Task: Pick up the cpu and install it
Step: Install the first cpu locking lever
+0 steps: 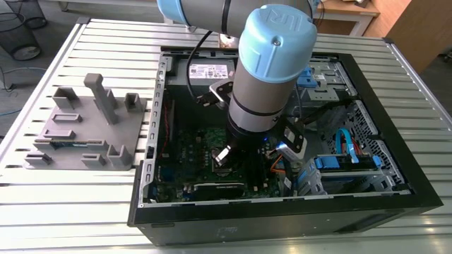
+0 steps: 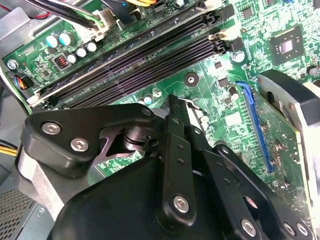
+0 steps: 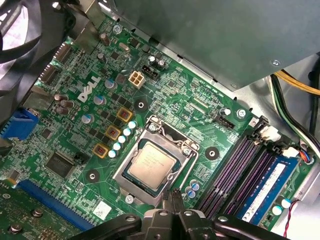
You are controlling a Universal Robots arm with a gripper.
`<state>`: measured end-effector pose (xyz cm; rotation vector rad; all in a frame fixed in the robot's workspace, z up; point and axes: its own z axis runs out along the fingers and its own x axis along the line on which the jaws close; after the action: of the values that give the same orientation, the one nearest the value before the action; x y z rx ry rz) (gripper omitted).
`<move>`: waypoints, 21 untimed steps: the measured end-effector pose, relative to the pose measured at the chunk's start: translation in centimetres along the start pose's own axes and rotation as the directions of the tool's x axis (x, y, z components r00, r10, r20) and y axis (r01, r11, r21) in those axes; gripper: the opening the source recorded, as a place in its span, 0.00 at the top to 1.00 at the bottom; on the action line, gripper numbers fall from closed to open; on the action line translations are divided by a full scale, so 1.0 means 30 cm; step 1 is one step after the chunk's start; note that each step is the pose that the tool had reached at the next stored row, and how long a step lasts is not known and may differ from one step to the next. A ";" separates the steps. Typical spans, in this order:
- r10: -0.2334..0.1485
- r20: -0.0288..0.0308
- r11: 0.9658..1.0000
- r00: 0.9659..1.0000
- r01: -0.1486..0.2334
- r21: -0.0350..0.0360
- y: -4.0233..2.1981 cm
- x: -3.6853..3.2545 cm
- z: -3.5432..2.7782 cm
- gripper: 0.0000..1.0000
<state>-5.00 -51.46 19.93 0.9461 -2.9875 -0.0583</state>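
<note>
The cpu [image 3: 150,165], a small square chip with a shiny silver top, lies flat inside the silver-framed socket [image 3: 176,141] on the green motherboard [image 3: 75,130]. In the first wrist view my gripper [image 3: 173,196] hangs just beside the socket's edge, apart from the chip, with its black fingers pressed together and nothing between them. The second wrist view shows the same gripper [image 2: 181,107] above the board beside the black memory slots [image 2: 150,55]. In the exterior view the arm reaches down into the open computer case, and the gripper [image 1: 236,161] is low over the socket [image 1: 226,172].
The black case walls [image 1: 282,211] box in the arm. A blue memory module [image 3: 265,187] stands in the slots beside the socket. Cables and blue drive brackets [image 1: 346,164] crowd the exterior view's right. A grey tray [image 1: 84,132] sits outside, left.
</note>
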 end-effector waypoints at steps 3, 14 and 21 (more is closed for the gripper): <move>-0.007 0.002 1.000 1.000 0.007 -0.003 -0.001 0.000 0.006 0.89; -0.010 0.005 1.000 1.000 0.010 -0.009 -0.002 0.000 0.007 0.89; -0.010 0.006 1.000 1.000 0.010 -0.010 -0.002 0.000 0.007 0.89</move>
<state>-4.98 -51.50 19.70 0.9620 -2.9847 -0.0753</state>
